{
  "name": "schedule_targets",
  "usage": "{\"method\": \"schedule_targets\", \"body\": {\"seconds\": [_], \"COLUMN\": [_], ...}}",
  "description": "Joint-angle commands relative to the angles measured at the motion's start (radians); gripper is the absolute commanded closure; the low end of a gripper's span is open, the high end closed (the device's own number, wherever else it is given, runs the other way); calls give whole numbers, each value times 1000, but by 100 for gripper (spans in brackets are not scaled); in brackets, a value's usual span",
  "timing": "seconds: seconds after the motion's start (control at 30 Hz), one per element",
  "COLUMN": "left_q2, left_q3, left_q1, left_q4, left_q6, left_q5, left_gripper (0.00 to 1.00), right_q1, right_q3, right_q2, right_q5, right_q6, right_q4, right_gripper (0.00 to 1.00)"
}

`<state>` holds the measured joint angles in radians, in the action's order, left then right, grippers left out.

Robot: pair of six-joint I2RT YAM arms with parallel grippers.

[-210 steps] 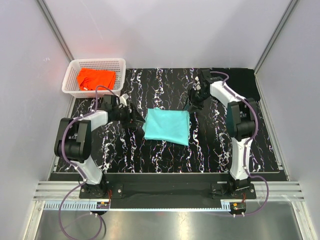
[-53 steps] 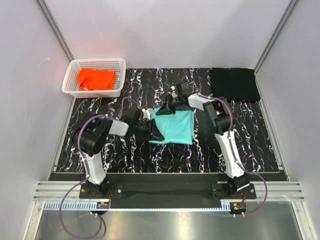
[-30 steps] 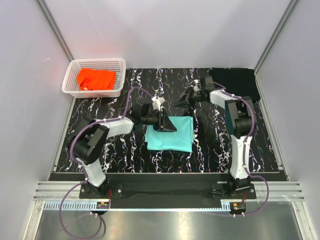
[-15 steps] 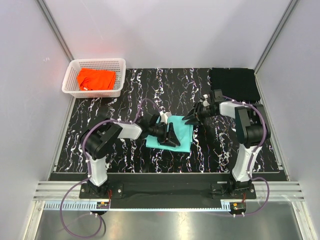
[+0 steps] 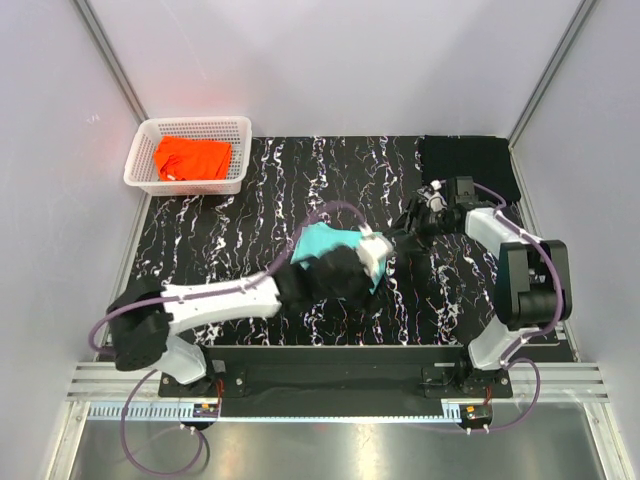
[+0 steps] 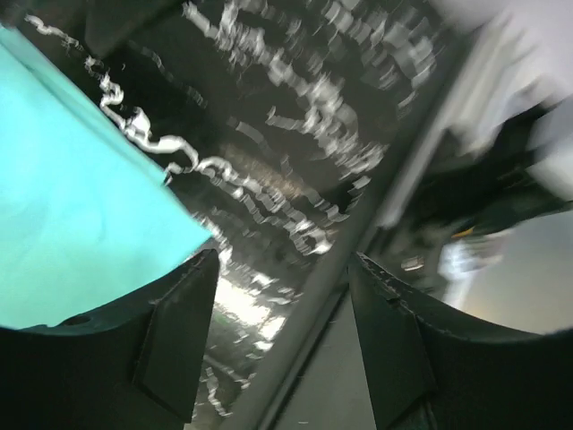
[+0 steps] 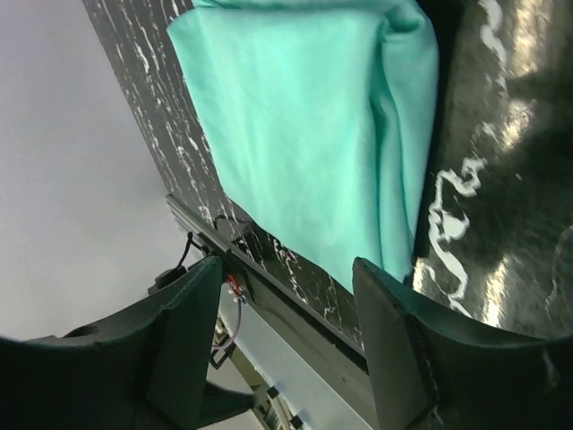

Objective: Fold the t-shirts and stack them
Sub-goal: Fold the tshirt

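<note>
The mint-teal t-shirt (image 5: 322, 240) lies folded flat on the surface (image 5: 250, 200). The left gripper (image 6: 285, 264) hangs over its edge, the right gripper (image 7: 285, 269) just beside it, both sets of jaws apart and holding nothing, probably lining up to lift it for stacking.

From above I lose most of the mint-teal shirt (image 5: 322, 242) at frame centre under the left arm (image 5: 230, 298). My left wrist view smears at right and cuts the shirt off at its left edge.
</note>
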<state>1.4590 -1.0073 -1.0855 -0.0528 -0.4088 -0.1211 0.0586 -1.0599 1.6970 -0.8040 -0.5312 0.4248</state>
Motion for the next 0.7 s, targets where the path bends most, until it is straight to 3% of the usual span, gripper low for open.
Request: {"method": "schedule_targets", "body": {"seconds": [0.0,0.07,0.3,0.5,0.67], "left_q2": [102,170,339,475,554], "left_q3": [-20,-19,-57,-100,-106], "left_q1": [-140,-206,-313,-320,-317], "left_q4": [-146,-136,-56,-5,21], "left_q6": [313,391,602,715,797], "left_q5": [444,555,736,748,732], "left_gripper": [37,38,41,46,57], "right_q1": [-29,-51,-103,-103,-103], "right_q3": [47,76,150,152,114], "right_q2": [-100,-137,-207,-217,-151], "right_q5": [49,60,62,54,39], "right_q6": [56,74,96,79,74], "right_q4": [58,80,107,108,106], "right_gripper": [32,32,31,31,31]}}
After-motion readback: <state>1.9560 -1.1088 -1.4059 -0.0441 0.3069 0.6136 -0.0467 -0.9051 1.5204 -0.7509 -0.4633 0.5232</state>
